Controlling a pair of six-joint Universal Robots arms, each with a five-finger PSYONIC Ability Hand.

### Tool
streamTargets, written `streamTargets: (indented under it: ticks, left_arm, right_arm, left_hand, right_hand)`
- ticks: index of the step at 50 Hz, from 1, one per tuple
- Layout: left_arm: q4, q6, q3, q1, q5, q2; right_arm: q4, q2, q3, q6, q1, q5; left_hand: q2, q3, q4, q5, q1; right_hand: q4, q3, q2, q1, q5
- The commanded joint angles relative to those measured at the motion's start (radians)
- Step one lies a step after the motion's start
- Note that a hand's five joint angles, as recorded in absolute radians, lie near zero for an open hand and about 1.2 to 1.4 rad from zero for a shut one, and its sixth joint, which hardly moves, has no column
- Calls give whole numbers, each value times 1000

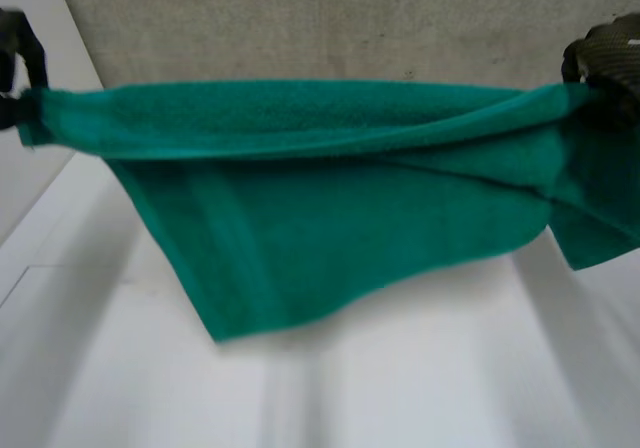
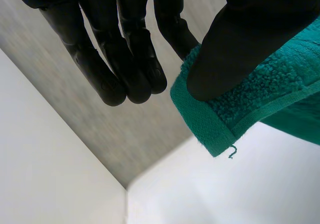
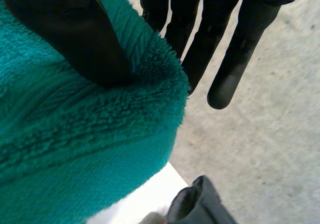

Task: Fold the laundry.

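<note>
The green towel (image 1: pixel 330 188) hangs stretched above the white table (image 1: pixel 300 398), toward its far edge, one upper corner clamped under the thumb of the left hand (image 2: pixel 240 44), the other under the thumb of the right hand (image 3: pixel 75 34).

The towel (image 1: pixel 330 198) hangs in the air over the table (image 1: pixel 300 388). The left hand (image 2: pixel 245 49) pinches its left corner and the right hand (image 1: pixel 605 56) pinches its right end. A wall stands behind the table.
</note>
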Motion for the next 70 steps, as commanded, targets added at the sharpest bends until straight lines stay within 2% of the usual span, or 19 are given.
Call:
streamTargets:
  ticks: [1, 6, 9, 12, 14, 17, 18, 21, 22, 24, 27, 31, 37, 45, 49, 54, 61, 66, 70]
  left_arm:
    - [-27, 22, 28, -52, -54, -247]
    - [-32, 52, 118, -114, -106, -457]
    - [-35, 63, 211, -135, -139, -542]
    - [-66, 62, 386, -148, -197, -626]
    - [-107, 60, 545, -146, -241, -646]
    - [-135, 56, 693, -141, -277, -647]
    - [-136, 48, 769, -132, -294, -639]
    - [-116, 25, 840, -118, -306, -619]
    - [-90, 7, 860, -117, -305, -605]
    - [-63, -12, 851, -115, -298, -590]
    - [0, -47, 781, -117, -291, -559]
    - [107, -63, 637, -125, -266, -533]
    - [238, -59, 401, -144, -229, -528]
    - [341, -33, 89, -161, -240, -613]
    - [368, -1, 14, -158, -237, -646]
    - [376, 33, -37, -155, -226, -637]
    - [307, 103, -109, -149, -225, -547]
    - [159, 197, -193, -96, -211, -450]
    - [-1, 333, -264, -39, -168, -367]
  right_arm:
    - [66, 168, -9, -111, 40, 47]
    - [123, 342, -58, -216, 98, 79]
    - [123, 404, -133, -207, 134, 96]
    - [86, 475, -289, -172, 163, 123]
    - [-17, 508, -436, -127, 170, 148]
    - [-172, 519, -542, -52, 167, 180]
    - [-299, 512, -555, 27, 160, 211]
    - [-505, 483, -524, 140, 152, 244]
    - [-641, 454, -482, 195, 154, 257]
    - [-728, 418, -428, 203, 155, 257]
    - [-817, 361, -314, 198, 157, 225]
    - [-849, 361, -218, 198, 181, 188]
    - [-774, 401, -129, 183, 195, 131]
    - [-603, 525, 23, 42, 198, 100]
    - [-514, 567, 91, -79, 180, 100]
    - [-432, 567, 134, -142, 160, 102]
    - [-285, 460, 169, -190, 131, 108]
    - [-90, 326, 226, -246, 89, 123]
    - [120, 205, 299, -364, 30, 140]
  left_hand:
    - [200, 206, 197, 214, 252]
    - [200, 206, 197, 214, 252]
    - [200, 206, 197, 214, 252]
    - [200, 206, 197, 214, 252]
    - [200, 206, 197, 214, 252]
    - [200, 206, 197, 214, 252]
    - [200, 206, 197, 214, 252]
    - [200, 206, 197, 214, 252]
    - [200, 206, 197, 214, 252]
    - [200, 206, 197, 214, 252]
    - [200, 206, 197, 214, 252]
    - [200, 206, 197, 214, 252]
    - [200, 206, 197, 214, 252]
    - [200, 206, 197, 214, 252]
    - [200, 206, 197, 214, 252]
    - [200, 206, 197, 214, 252]
    - [200, 206, 197, 214, 252]
    - [200, 206, 197, 214, 252]
    - [200, 206, 197, 214, 252]
  right_hand:
    - [201, 210, 225, 294, 236]
    - [201, 210, 225, 294, 236]
    - [201, 210, 225, 294, 236]
    - [201, 210, 225, 294, 236]
    - [201, 210, 225, 294, 236]
    - [201, 210, 225, 294, 236]
    - [201, 210, 225, 294, 236]
    - [201, 210, 225, 294, 236]
    - [201, 210, 225, 294, 236]
    - [201, 210, 225, 294, 236]
    - [201, 210, 225, 294, 236]
    - [201, 210, 225, 294, 236]
    - [201, 210, 225, 294, 236]
    - [201, 210, 225, 294, 236]
    - [201, 210, 225, 294, 236]
    - [201, 210, 225, 294, 236]
    - [201, 210, 225, 294, 236]
    - [201, 210, 225, 294, 236]
    - [201, 210, 225, 294, 236]
